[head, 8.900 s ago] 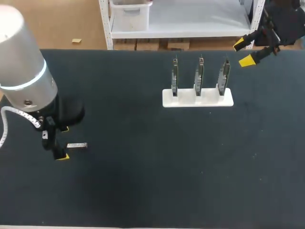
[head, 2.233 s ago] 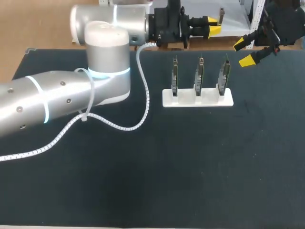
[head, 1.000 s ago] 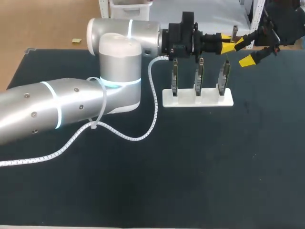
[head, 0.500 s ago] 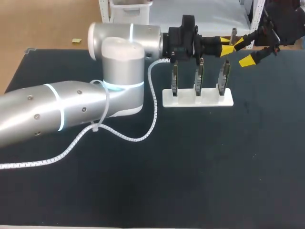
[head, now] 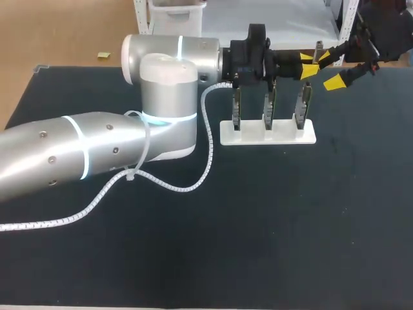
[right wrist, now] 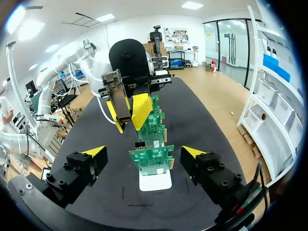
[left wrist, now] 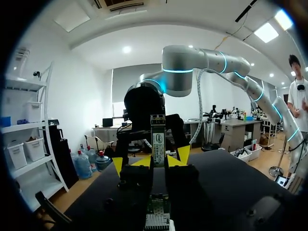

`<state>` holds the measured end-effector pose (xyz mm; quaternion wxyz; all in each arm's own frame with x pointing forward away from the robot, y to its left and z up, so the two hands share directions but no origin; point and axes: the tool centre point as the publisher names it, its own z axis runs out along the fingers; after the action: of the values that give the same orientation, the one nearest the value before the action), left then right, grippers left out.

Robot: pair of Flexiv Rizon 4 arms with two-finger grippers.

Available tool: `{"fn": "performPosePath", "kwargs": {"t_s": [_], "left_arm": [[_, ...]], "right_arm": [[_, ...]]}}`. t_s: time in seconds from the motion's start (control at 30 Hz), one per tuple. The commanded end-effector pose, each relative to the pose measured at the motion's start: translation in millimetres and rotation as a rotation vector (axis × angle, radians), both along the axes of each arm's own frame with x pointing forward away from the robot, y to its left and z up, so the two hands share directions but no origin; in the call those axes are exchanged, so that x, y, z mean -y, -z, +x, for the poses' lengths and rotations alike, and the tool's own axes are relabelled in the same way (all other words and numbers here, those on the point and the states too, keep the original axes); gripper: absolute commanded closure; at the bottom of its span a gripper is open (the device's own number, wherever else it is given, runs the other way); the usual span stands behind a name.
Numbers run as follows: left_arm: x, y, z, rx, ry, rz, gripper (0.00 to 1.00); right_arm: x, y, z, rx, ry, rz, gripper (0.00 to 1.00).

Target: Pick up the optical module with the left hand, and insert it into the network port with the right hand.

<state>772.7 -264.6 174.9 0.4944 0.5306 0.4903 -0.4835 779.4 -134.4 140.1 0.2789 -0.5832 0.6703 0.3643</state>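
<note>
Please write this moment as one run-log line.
left gripper: shut on optical module | right gripper: open, empty | card rack: below left gripper

Left arm (head: 97, 148) bars the left half of the mat (head: 290, 219) — three upright circuit boards (head: 268, 106) stand beneath its wrist; in front of them the mat's right half lies open.

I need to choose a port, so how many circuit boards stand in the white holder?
3: left board, middle board, right board, side by side in the white holder. None appears hidden.
</note>
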Motion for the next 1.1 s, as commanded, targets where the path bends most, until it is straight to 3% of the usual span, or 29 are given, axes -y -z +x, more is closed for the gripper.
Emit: {"fn": "performPosePath", "kwargs": {"t_s": [0.03,1.1], "left_arm": [[0.9,1.3,0.1,0.0,-0.008,-0.003,1.0],[2.2,-3.9,0.3,0.014,-0.009,-0.002,1.0]], "right_arm": [[-0.3,-0.4,-2.3,0.004,0.004,-0.001,0.0],[-0.3,-0.4,-2.3,0.004,0.004,-0.001,0.0]]}}
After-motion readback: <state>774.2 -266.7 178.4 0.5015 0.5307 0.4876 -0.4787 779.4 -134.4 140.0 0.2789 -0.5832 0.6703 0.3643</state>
